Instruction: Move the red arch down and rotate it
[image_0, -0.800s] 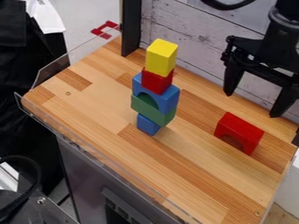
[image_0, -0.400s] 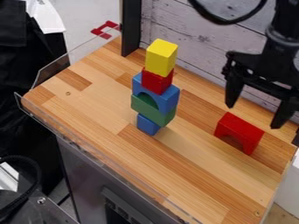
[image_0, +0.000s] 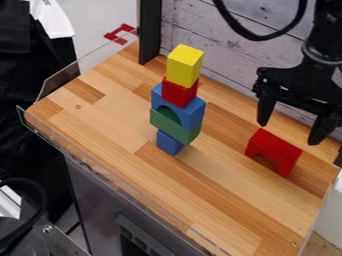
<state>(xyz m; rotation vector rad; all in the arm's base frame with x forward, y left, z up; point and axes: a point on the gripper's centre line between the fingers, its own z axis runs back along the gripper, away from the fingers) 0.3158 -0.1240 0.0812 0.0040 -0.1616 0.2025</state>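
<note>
Your worktop (image_0: 120, 130) carries a block tower (image_0: 179, 93), and well to its right the red arch (image_0: 277, 149) stands on its feet, likely giving you room to grip. Your arm (image_0: 325, 47) hangs down right of the tower, its claw (image_0: 288, 134) pointing downward, spread wide and holding nothing.

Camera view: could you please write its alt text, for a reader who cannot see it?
An open black gripper hangs near a red arch on a wooden table. Left of the arch in the picture stands a five-block tower, from the top: yellow block, red block, blue arch, green block, blue block.
</note>
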